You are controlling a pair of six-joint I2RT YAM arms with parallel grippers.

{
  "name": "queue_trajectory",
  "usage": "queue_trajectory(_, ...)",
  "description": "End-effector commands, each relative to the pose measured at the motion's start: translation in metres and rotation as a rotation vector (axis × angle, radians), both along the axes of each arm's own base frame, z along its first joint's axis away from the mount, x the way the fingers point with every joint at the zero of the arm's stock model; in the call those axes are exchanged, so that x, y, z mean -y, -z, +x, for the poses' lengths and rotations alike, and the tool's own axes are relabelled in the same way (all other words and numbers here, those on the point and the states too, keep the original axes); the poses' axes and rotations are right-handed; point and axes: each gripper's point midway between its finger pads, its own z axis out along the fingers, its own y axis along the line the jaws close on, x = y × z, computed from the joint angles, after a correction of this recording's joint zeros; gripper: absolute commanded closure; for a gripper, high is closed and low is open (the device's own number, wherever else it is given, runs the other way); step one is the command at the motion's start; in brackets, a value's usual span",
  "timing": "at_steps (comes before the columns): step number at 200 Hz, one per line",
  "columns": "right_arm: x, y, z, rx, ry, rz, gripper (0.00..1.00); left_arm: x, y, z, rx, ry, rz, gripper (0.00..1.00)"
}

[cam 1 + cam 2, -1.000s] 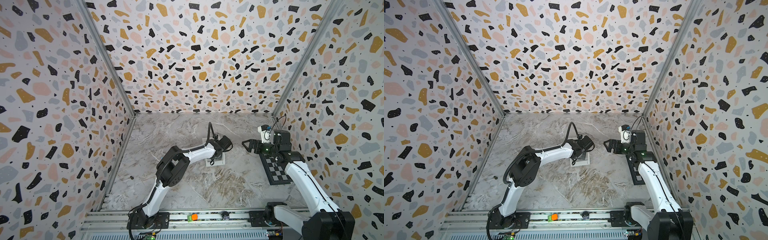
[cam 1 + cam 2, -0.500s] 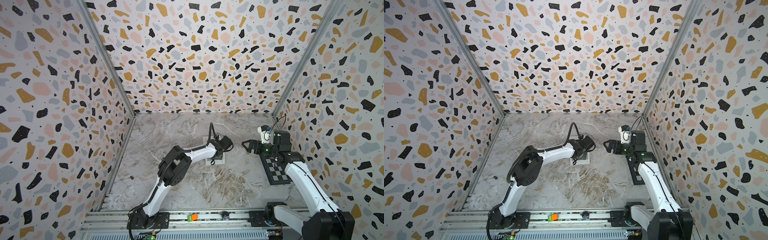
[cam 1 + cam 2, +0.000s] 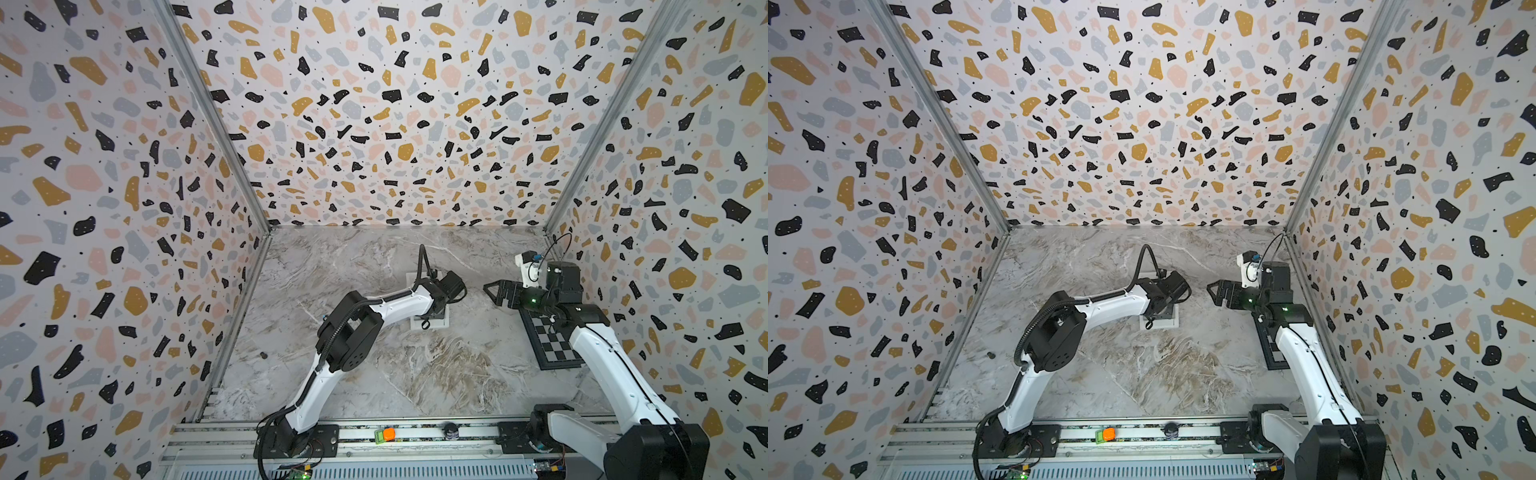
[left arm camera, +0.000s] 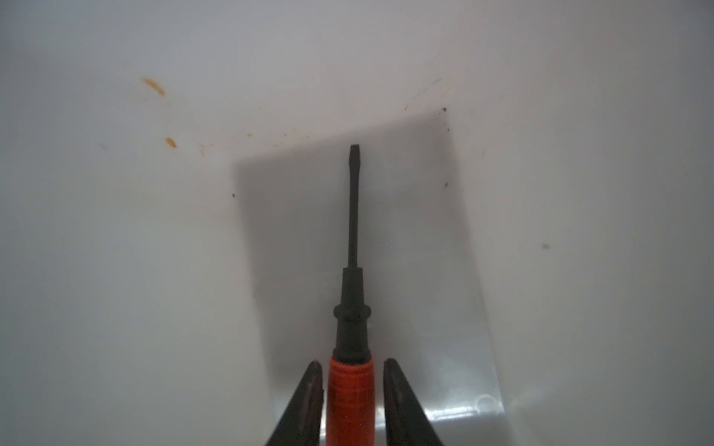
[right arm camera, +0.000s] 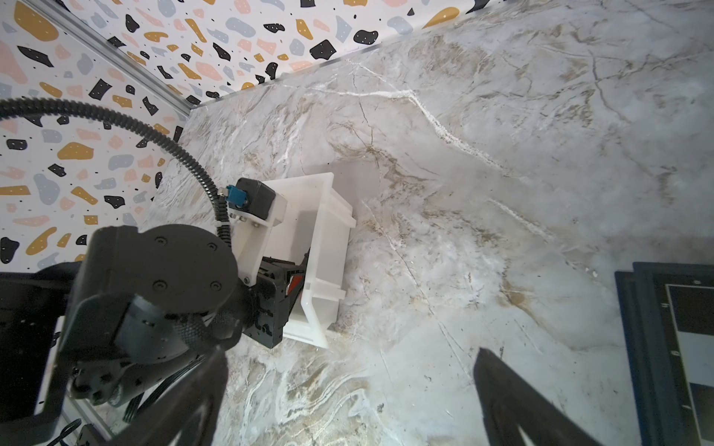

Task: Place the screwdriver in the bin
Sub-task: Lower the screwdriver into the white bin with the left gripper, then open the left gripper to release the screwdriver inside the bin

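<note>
— Where's the screwdriver [image 4: 352, 309] from where you stand?
— Down inside the bin [image 4: 154, 239], that white box about the middle of the table [image 3: 395, 386]. The left arm reaches in from above, and the orange-red handle sits between the two black fingers [image 4: 313, 390] of the left gripper [image 4: 352, 363]. The thin black shaft points away from them, toward the seam where the bin's floor meets a wall.
— Has it got a proper hold on it?
— I wouldn't call it that. The jaws are parted by a hair, and there's a sliver of light between the handle and one finger. On the other side I can't tell whether they touch. I can't tell whether the tip rests on the floor either.
— And the other arm?
— The right gripper [image 3: 491, 293] hangs over the table near the bin, on the side toward the right edge. Its jaws are spread wide with nothing between them.
— Anything else on there?
— A black-and-white checkerboard [image 3: 552, 345] lies flat along the table's right edge, partly under the right arm and well apart from the bin
</note>
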Motion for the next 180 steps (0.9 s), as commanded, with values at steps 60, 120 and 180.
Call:
queue_trajectory(60, 0.0, -0.008, -0.002, 0.023, 0.0, 0.007, 0.01, 0.014, -0.066, 0.016, 0.082, 0.006, -0.08, 0.69)
queue_trajectory(120, 0.001, -0.013, 0.003, 0.031, 0.01, -0.018, 0.01, 0.013, -0.138, 0.03, 0.204, 0.01, -0.105, 0.68)
queue_trajectory(180, -0.011, -0.031, 0.017, 0.052, -0.004, -0.071, 0.01, -0.013, -0.222, 0.047, 0.395, 0.016, -0.183, 0.57)
